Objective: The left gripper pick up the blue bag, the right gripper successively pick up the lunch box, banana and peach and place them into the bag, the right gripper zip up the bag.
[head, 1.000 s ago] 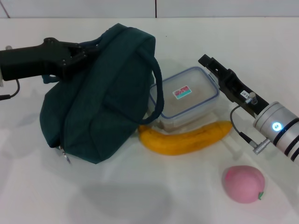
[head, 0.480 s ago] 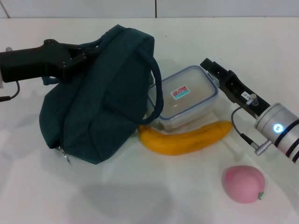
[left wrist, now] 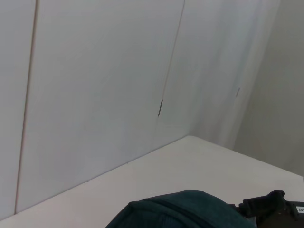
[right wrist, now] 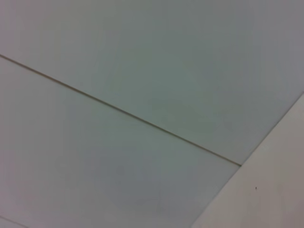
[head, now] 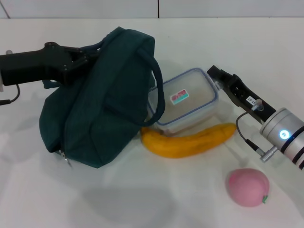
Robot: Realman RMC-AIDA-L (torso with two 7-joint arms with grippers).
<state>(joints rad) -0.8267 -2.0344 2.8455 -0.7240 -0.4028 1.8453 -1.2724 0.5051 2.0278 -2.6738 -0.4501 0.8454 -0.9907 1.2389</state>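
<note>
Teal-blue fabric lunch bag (head: pixel 109 109) with strap handles, slumped on the left of the white worktop (head: pixel 142 204), one handle looped over toward the right. Black two-fingered left tool (head: pixel 84 54) reaching in from the left, pinched on the handles at the bag's far top, probably to hold the bag up and steady for loading.

Clear rectangular plastic lunch box (head: pixel 183 102) with blue-rimmed lid and small red-and-teal sticker, just right of the bag and touching it, tucked partly under the looped handle. Black right tool (head: pixel 219 78) on a silver wrist, angled in from the right, tip at the box's far right corner, likely lining up the first pick. Spread or pressed together: cannot tell.

Long curved yellow-orange banana (head: pixel 190 141) lying along the near side of the box, touching it. Small round pink peach (head: pixel 247 187) alone at the near right, well apart from the bag. Nothing yet loaded, judging by all three items out on the worktop.
</note>
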